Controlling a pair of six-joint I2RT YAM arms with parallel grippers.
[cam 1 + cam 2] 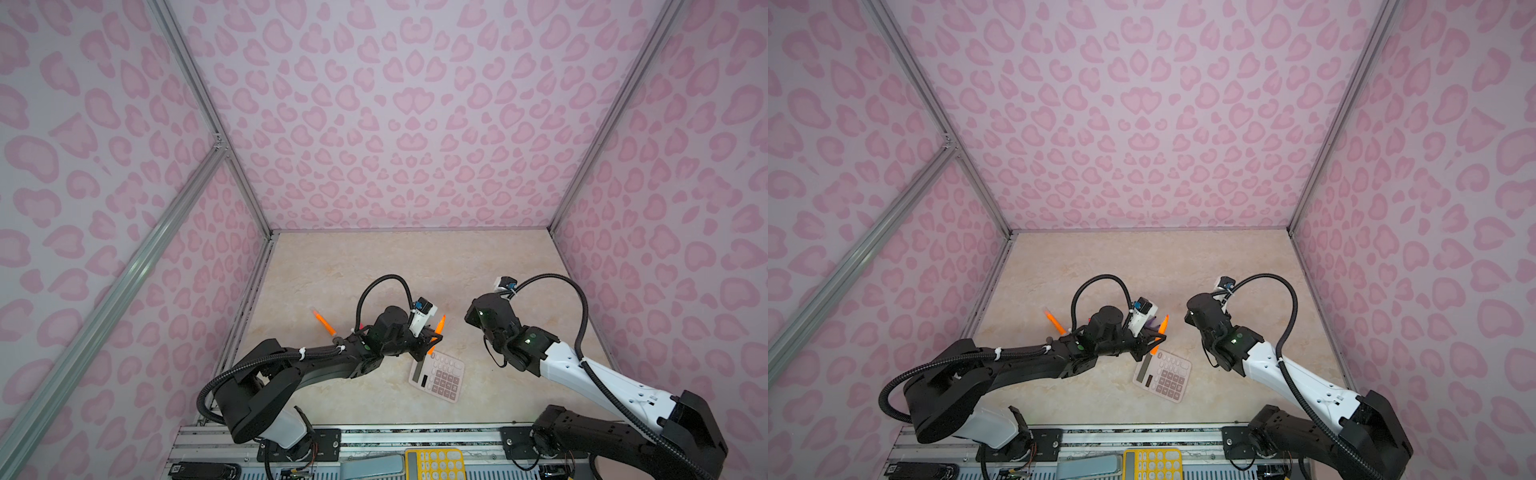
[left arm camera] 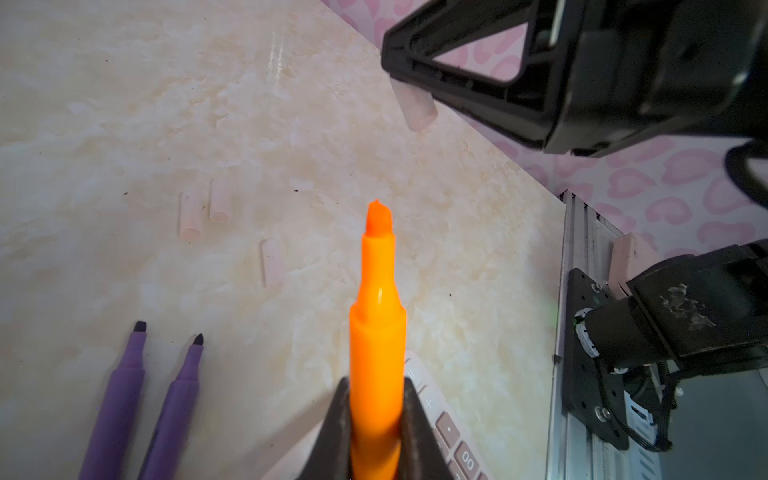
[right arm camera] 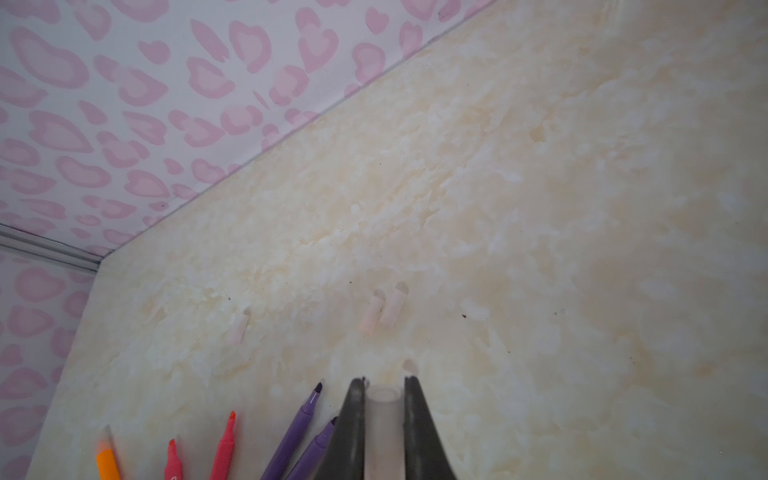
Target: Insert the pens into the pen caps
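My left gripper (image 2: 376, 415) is shut on an orange pen (image 2: 377, 332), whose bare tip points away from the jaws; in a top view this pen (image 1: 439, 325) hangs above the calculator's far end. My right gripper (image 3: 384, 395) is shut on a clear pen cap (image 3: 383, 419), open end forward. The left wrist view shows that held cap (image 2: 417, 108) ahead of the pen tip and apart from it. Two purple pens (image 2: 120, 395) lie on the table, as do four loose pen caps (image 2: 219, 201). A second orange pen (image 1: 324, 322) lies left.
A pinkish calculator (image 1: 438, 374) lies on the marble table (image 1: 374, 270) under the left gripper. Two pink-red pens (image 3: 222, 444) lie beside the purple ones. Patterned walls close in the table on three sides. A metal rail (image 1: 415, 436) with a yellow calculator (image 1: 434, 463) runs along the front.
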